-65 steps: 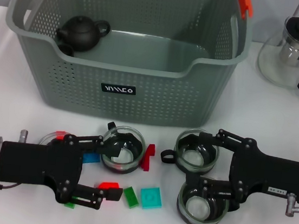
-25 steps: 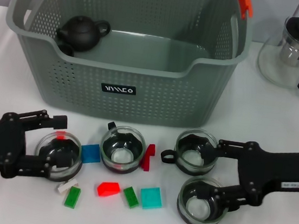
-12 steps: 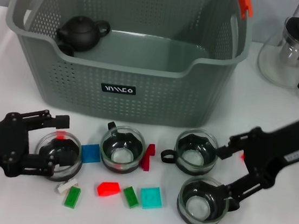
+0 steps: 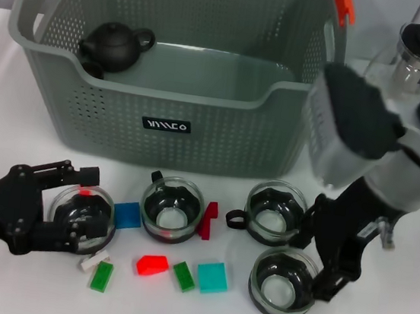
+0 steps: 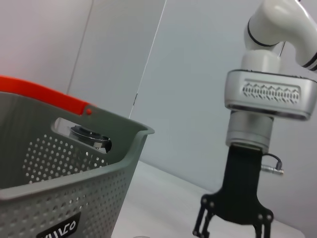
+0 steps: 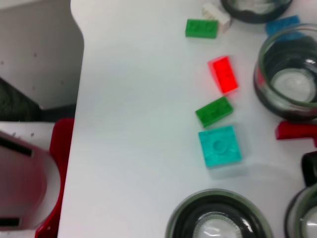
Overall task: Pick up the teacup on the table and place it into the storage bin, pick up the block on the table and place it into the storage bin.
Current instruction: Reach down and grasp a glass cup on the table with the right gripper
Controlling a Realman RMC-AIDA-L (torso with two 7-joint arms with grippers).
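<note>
Four glass teacups [image 4: 172, 209] and the scattered blocks [image 4: 152, 265] all sit on the table in front of the storage bin [image 4: 169, 125], so nothing asked for is in it yet; only a dark teapot [image 4: 115, 44] lies inside. The left gripper [image 4: 74, 203] is spread above the leftmost cup; the right gripper [image 4: 323, 247] stands spread over the two cups on the other side, holding nothing.

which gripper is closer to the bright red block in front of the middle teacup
Left. The left gripper hovers above the leftmost teacup, a short way left of the red block. The right gripper is farther right, by the near right teacup, with the green block and teal block between.
</note>
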